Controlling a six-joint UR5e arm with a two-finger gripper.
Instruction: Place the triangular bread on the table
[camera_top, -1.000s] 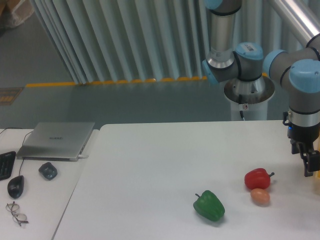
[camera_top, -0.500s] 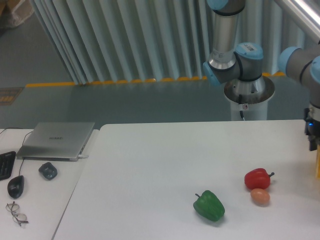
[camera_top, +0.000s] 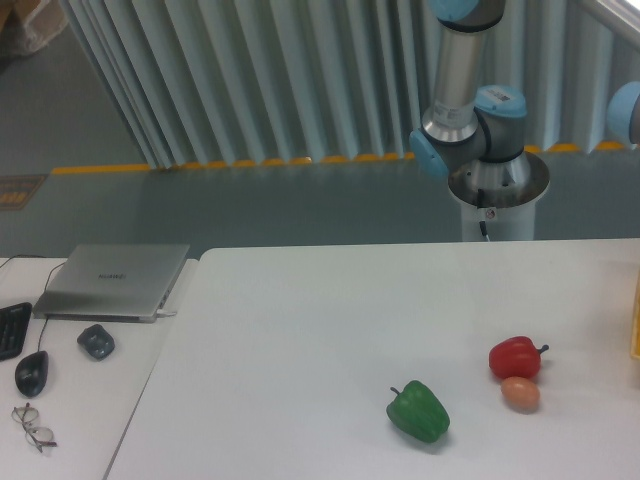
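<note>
Since the earlier frame my wrist and gripper had slid off the right edge of view, so I could not tell how far the gripper was open or whether it held anything. The triangular bread was not visible either; only a yellow sliver (camera_top: 636, 335) showed at that edge. I judged the reach should return slowly and aim for bare worktop (camera_top: 300, 330), away from the vegetables. Counted: one red pepper (camera_top: 514, 357), one orange-brown ball (camera_top: 520, 393) touching it, one green pepper (camera_top: 418, 411), one laptop (camera_top: 112, 279), two mice.
</note>
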